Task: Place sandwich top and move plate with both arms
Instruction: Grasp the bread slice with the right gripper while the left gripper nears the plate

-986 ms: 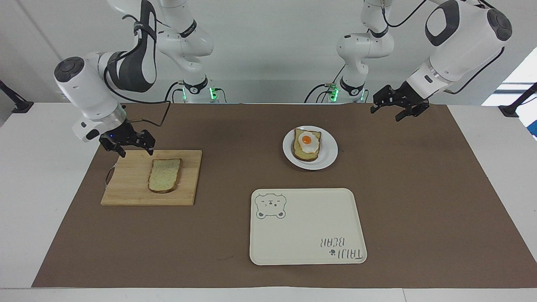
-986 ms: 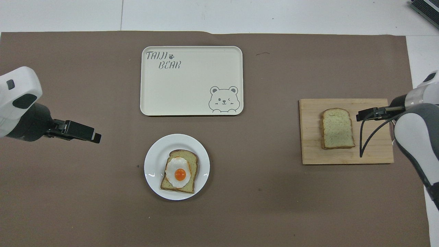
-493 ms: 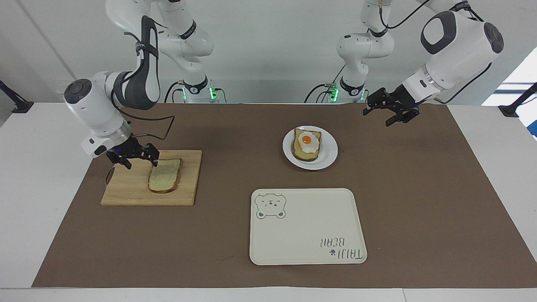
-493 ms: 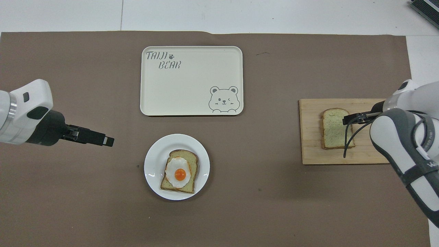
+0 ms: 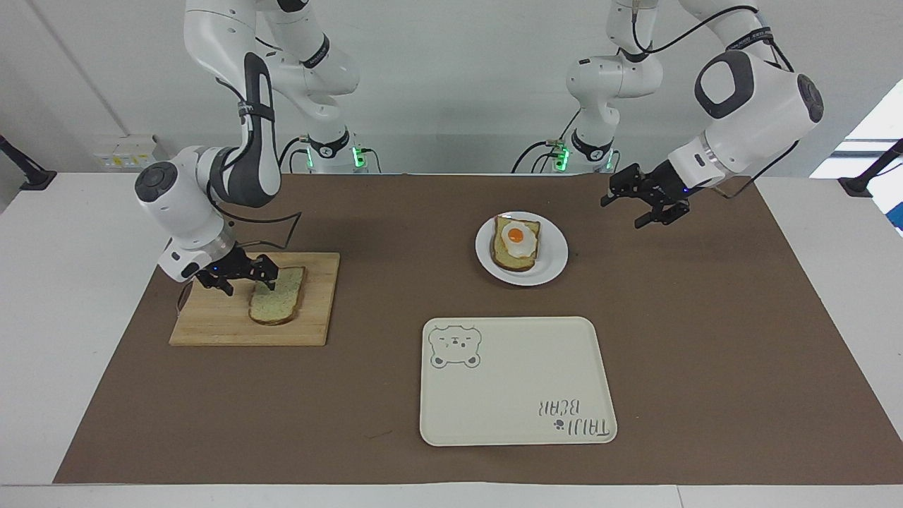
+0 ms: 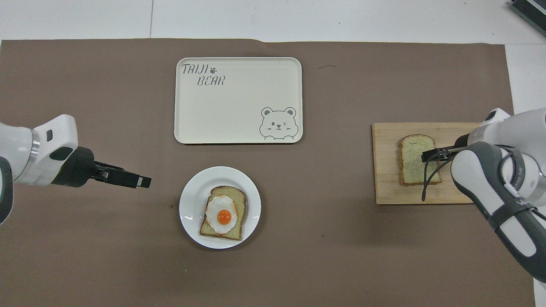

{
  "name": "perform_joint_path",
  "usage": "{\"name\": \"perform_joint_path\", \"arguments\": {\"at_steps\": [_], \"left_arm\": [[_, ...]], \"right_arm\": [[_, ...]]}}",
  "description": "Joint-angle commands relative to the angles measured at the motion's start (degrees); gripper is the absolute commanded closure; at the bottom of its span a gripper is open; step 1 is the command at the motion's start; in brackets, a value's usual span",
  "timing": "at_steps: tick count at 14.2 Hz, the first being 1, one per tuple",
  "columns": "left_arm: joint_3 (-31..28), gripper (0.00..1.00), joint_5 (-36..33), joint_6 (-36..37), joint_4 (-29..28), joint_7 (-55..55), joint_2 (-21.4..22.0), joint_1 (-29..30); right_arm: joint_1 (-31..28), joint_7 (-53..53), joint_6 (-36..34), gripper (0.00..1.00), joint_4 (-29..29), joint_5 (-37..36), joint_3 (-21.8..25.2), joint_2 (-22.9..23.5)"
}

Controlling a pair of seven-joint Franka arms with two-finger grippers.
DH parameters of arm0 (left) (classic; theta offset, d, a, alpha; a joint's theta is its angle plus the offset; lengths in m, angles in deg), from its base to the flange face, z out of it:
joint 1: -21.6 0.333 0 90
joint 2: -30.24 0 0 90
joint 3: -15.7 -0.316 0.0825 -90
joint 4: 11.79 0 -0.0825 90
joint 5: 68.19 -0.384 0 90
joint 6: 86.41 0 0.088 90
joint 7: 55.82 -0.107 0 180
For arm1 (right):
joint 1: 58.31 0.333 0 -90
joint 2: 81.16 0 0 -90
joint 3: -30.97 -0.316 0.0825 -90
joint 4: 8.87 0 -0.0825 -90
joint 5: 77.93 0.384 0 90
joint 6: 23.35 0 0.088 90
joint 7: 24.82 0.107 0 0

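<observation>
The sandwich top [image 5: 279,305] [image 6: 410,164], a plain bread slice, lies flat on a wooden board [image 5: 211,328] toward the right arm's end of the table. My right gripper [image 5: 247,283] [image 6: 425,155] hangs open, low over the slice's edge toward the right arm's end. One fingertip is above the crust; I cannot tell whether it touches. The white plate [image 5: 554,264] [image 6: 190,200] holds a slice topped with a fried egg [image 5: 518,243] [image 6: 222,216]. My left gripper [image 5: 622,212] [image 6: 145,182] is open in the air beside the plate, toward the left arm's end, holding nothing.
A cream tray with a bear print [image 5: 515,381] [image 6: 239,100] lies farther from the robots than the plate. The brown mat [image 5: 705,339] covers the table. The right arm's black cable loops over the board's edge.
My right gripper has come down and moved over the bread slice's edge. My left gripper has drifted toward the plate. Bread, plate and tray have not moved.
</observation>
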Motion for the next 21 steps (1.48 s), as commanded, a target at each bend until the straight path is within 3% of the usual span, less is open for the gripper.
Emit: {"name": "perform_joint_path", "arguments": {"at_steps": [1, 2, 6, 10, 11, 12, 13, 21], "left_arm": [[0.4, 0.0, 3.3, -3.6, -4.4, -4.0, 1.9, 1.0], [0.4, 0.0, 3.8, -4.4, -5.2, -5.1, 1.9, 1.0], [0.4, 0.0, 7.9, -4.5, -5.7, -7.9, 2.1, 3.2], [0.4, 0.0, 11.9, -4.8, -6.0, -8.0, 1.1, 2.9], [0.4, 0.0, 12.4, -4.5, -6.0, -8.0, 0.7, 2.9], [0.4, 0.0, 13.2, -4.4, -5.9, -8.0, 0.2, 2.9], [0.4, 0.0, 15.0, -4.0, -6.0, -8.5, -0.7, 2.9], [0.5, 0.0, 19.8, -5.4, -9.7, -11.1, -3.3, 1.5]], "right_arm": [[-0.9, -2.7, 1.4, 0.0, -1.0, 3.2, -0.4, 0.3], [-0.8, -3.1, 1.4, 0.02, -1.1, 3.6, -0.4, 0.3], [-0.9, -4.8, 1.5, 0.39, -1.1, 5.2, -0.4, 0.7], [-0.9, -5.0, 2.6, 0.57, -1.1, 5.9, -0.4, 1.4], [-0.9, -4.9, 2.6, 0.69, -1.1, 6.0, -0.4, 1.4], [-0.8, -4.2, 2.6, 0.89, -1.2, 6.1, -0.4, 1.4], [-0.9, -4.3, 2.6, 1.0, -1.6, 7.2, -0.4, 1.4], [-1.2, -5.2, 2.2, 1.0, 0.3, 8.2, -0.3, 2.3]]}}
